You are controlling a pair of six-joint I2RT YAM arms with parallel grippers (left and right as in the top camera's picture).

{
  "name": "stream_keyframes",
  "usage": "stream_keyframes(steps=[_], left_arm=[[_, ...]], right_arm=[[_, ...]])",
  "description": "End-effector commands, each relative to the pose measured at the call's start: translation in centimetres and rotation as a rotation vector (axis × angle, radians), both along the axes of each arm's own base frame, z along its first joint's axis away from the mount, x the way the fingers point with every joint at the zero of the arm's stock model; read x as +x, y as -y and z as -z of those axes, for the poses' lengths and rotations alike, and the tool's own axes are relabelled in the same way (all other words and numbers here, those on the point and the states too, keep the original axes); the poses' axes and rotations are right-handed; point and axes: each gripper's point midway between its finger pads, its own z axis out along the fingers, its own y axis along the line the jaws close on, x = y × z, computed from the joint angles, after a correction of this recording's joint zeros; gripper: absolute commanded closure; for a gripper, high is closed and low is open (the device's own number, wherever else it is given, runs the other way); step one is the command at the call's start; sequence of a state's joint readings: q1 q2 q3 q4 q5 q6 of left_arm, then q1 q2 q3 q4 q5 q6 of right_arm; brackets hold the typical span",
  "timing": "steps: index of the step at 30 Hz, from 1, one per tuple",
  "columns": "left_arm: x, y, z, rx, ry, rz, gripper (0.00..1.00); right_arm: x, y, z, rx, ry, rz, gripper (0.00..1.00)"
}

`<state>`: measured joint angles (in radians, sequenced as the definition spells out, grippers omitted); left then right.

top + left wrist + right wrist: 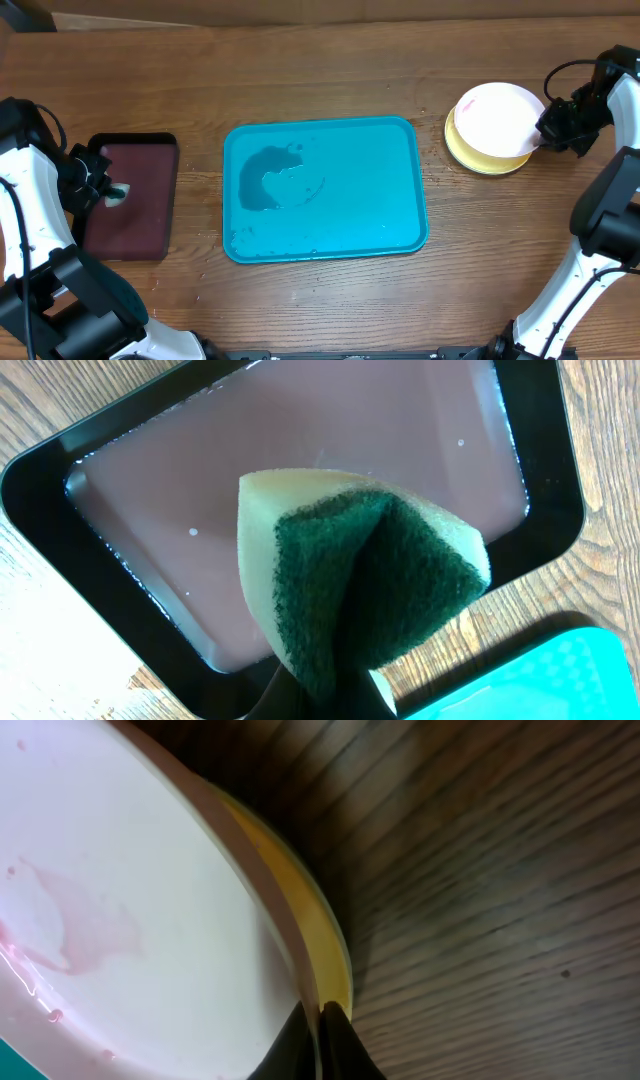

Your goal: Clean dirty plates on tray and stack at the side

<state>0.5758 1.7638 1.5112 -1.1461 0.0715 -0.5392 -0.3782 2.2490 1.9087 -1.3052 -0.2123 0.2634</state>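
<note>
At the middle of the surface (330, 300), the large tray (385, 160). Left of it and apart, the small tray (140, 215), with the sponge (116, 193) above its left part, pinched in the left jaws. Right of the large tray, toward far, the plates (495, 115) in one stack, right rim between the right jaws.

The two arms share one build, smooth white links joined by chunky black joint housings. The left arm (30, 215) has a thin cable (12, 215) in black running along its white link, and the right arm (603, 205) has a looped cable (556, 72), also black, near its wrist. Each ends in an all-black wrist and claw, the left gripper (108, 190) and the right gripper (548, 130). Seen close, the fingers (345, 1045) are narrow, dark, matte, tapering blades.
</note>
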Motion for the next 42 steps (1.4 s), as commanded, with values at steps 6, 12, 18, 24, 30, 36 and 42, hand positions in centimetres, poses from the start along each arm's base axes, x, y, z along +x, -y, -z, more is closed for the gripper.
stream_keyframes(steps=[6,12,18,24,30,36,42], left_arm=[[0.0,0.1,0.2,0.0,-0.002,0.025,0.96],[0.1,0.0,0.2,0.002,0.002,0.024,0.95],[0.9,-0.1,0.3,0.02,0.022,0.062,0.96],[2.2,-0.2,2.3,0.014,0.012,0.096,0.96],[3.2,-0.6,7.2,-0.03,-0.048,0.126,0.96],[4.5,0.7,10.7,-0.134,-0.03,0.195,0.96],[4.8,0.5,11.2,-0.13,-0.025,0.196,0.52]], right_arm=[[0.1,-2.6,-1.7,0.01,0.021,-0.058,0.71],[-0.2,-5.1,-1.8,0.043,-0.006,-0.102,0.61],[0.2,-10.9,-2.3,0.131,0.014,-0.239,0.59],[0.8,-17.9,-2.3,0.126,0.042,-0.418,0.54],[1.0,-25.8,-2.4,0.12,0.114,-0.6,0.51],[0.1,-32.2,-2.5,0.124,0.175,-0.745,0.49],[-0.6,-35.8,-2.7,0.131,0.215,-0.825,0.47]])
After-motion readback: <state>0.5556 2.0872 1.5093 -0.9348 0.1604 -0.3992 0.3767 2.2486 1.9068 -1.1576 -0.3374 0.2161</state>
